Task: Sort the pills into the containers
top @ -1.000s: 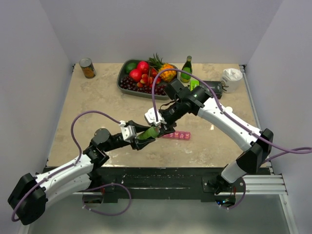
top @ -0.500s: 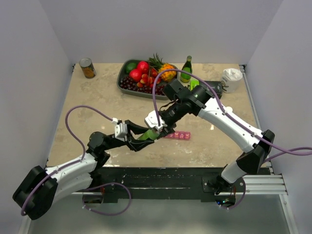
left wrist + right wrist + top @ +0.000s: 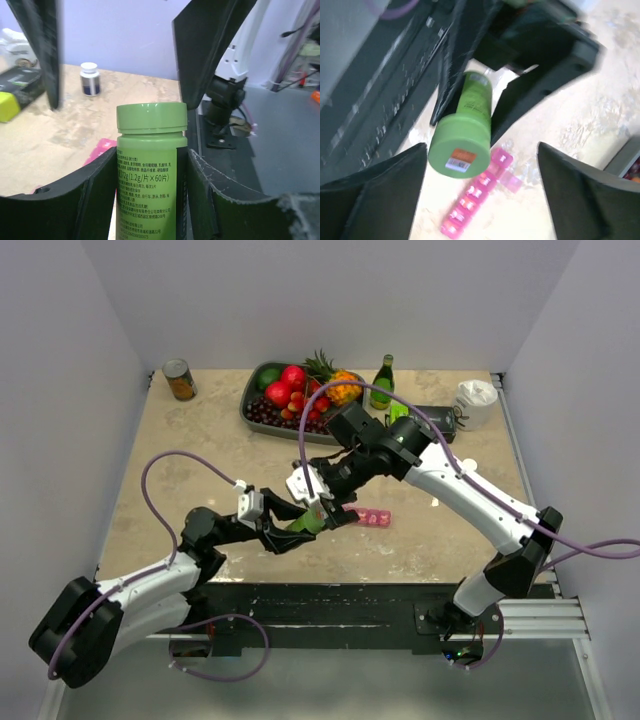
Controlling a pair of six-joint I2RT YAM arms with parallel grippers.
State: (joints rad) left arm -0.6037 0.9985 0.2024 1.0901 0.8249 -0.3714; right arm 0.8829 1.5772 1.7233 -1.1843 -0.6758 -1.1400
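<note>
The left gripper [image 3: 151, 156] is clamped on the body of a green pill bottle [image 3: 148, 210], one jaw on each side of the label. It holds the bottle off the table with the cap [image 3: 151, 117] pointing away from the wrist, which looks meant to brace the bottle so the other arm can work the lid. The right gripper [image 3: 480, 150] faces that cap head-on with its jaws spread wide and a clear gap on at least one side, so it grips nothing. It seems placed to close on the cap and twist it off. The cap sits on the bottle, so no pills are out yet. In the top view the pink pill organizer [image 3: 370, 517] lies flat on the table at about 3 o'clock from the bottle, just beside it and close under where pills would pour. A fruit tray [image 3: 250, 412] sits well apart at 12 o'clock.
</note>
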